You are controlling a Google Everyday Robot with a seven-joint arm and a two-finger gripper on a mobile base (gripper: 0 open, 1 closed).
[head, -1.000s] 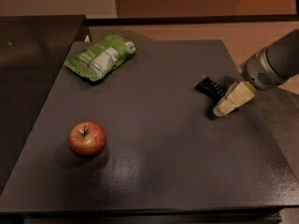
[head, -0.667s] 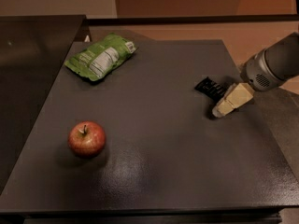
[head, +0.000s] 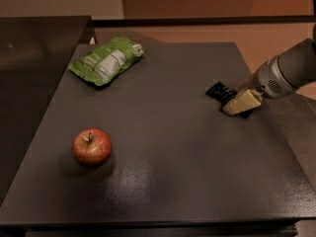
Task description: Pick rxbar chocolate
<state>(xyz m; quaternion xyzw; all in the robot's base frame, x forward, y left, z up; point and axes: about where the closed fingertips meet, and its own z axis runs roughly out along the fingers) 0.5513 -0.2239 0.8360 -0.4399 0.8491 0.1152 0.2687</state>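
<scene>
Near the surface's [head: 163,181] right edge, the gripper [head: 239,104] sits at the rxbar chocolate [head: 220,91]; whether it grips is unclear. The flat wrapper could slide away if nudged.

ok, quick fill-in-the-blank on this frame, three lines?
The gripper is at the rxbar chocolate, on the ___ side of the view.
The red fruit on the table is an ___.
The crinkled snack bag at the back left is ___.
Missing words: right; apple; green.
</scene>
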